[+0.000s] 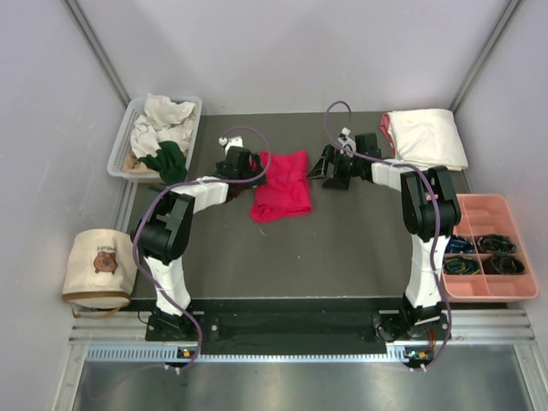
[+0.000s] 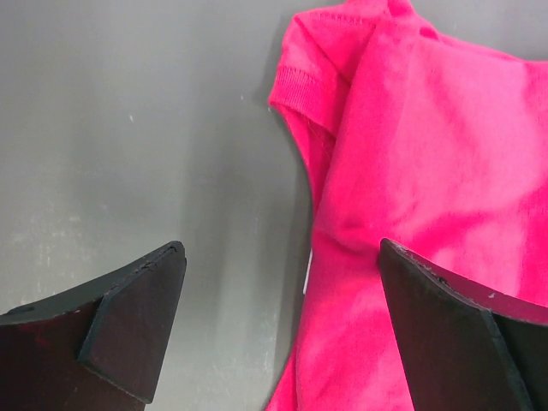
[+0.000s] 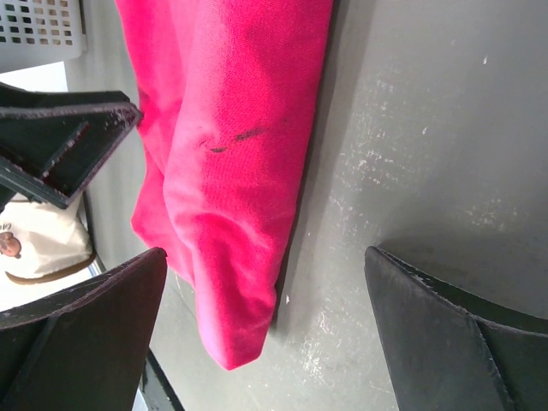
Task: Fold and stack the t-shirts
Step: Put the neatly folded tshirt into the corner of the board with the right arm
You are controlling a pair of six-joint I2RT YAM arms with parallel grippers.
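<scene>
A crimson-red t-shirt [image 1: 282,184] lies folded in a rough rectangle on the dark table [image 1: 342,248], between the two arms. My left gripper [image 1: 253,166] sits open at the shirt's left edge, jaws wide. In the left wrist view, the shirt [image 2: 428,171] with its ribbed sleeve fills the right side, and my gripper [image 2: 281,248] straddles its edge. My right gripper [image 1: 319,168] is open just right of the shirt. In the right wrist view, the shirt's [image 3: 231,128] folded edge lies between the spread jaws of my gripper [image 3: 265,253]. Neither gripper holds cloth.
A folded cream-white shirt [image 1: 425,137] rests at the back right with a red edge showing beneath it. A white basket [image 1: 137,145] at the back left holds cream, dark green and tan shirts. A bear-print bag [image 1: 98,265] stands at the left, and a pink divided tray [image 1: 501,210] at the right.
</scene>
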